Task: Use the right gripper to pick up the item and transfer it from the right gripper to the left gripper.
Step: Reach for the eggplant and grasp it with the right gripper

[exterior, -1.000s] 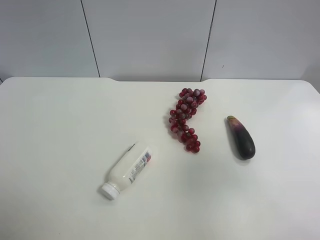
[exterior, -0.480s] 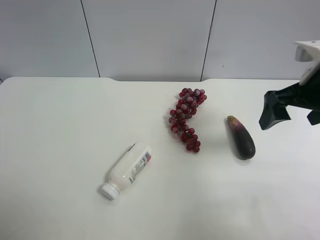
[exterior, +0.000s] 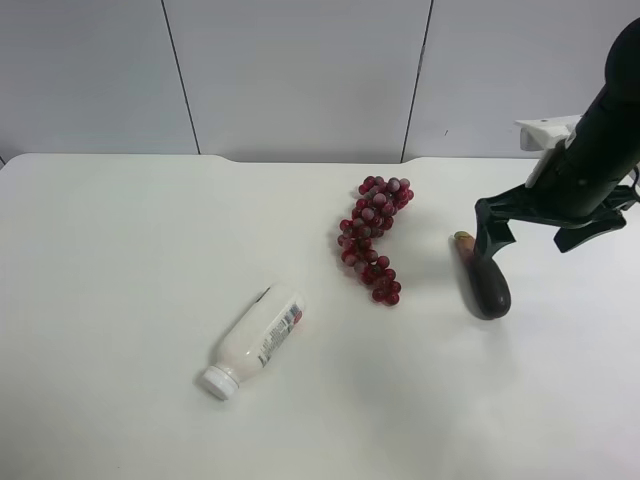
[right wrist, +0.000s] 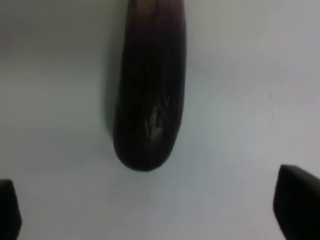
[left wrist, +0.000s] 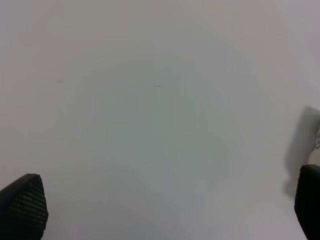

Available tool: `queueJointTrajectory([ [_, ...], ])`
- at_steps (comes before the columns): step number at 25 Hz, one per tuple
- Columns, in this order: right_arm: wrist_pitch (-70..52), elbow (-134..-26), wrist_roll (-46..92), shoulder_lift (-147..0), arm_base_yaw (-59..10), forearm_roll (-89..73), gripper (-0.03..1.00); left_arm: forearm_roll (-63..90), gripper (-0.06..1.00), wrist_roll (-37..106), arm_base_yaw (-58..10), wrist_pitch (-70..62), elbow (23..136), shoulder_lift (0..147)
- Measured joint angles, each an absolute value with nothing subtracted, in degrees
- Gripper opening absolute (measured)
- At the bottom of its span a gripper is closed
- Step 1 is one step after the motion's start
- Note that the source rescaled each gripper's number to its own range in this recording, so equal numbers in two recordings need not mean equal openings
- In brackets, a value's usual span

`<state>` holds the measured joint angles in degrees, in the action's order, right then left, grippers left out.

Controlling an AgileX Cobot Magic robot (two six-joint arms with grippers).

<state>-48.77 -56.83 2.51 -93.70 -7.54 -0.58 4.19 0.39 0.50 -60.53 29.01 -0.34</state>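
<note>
The eggplant (exterior: 489, 289) lies on the white table, right of centre, its yellow-green stem end pointing to the far side. My right gripper (exterior: 532, 236) hangs open just above it, one finger (exterior: 489, 232) over the stem end, the other (exterior: 578, 238) off to the right. In the right wrist view the eggplant (right wrist: 150, 100) lies lengthwise ahead of the open gripper (right wrist: 152, 212), not between the fingertips. My left gripper (left wrist: 165, 205) is open and empty over bare table; it is out of the exterior high view.
A bunch of red grapes (exterior: 373, 238) lies left of the eggplant. A white bottle (exterior: 253, 343) lies on its side at the front left. The table's far edge (exterior: 300, 158) meets a grey wall.
The right arm has come into view from the right and moved left and down until its open gripper is over the eggplant. The eggplant, grapes and bottle have not moved.
</note>
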Motion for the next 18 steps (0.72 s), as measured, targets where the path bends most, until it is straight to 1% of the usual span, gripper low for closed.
queueJointTrajectory([
  [11, -44.5, -56.9, 3.0, -104.8, -7.5, -0.6, 1.0, 4.2, 1.0, 0.4, 0.5, -60.5, 29.0, -0.3],
  [18, -43.1, -56.9, 3.9, -109.3, -7.5, -0.6, 1.0, 4.2, 1.0, 0.4, 0.5, -60.5, 29.0, -0.3],
])
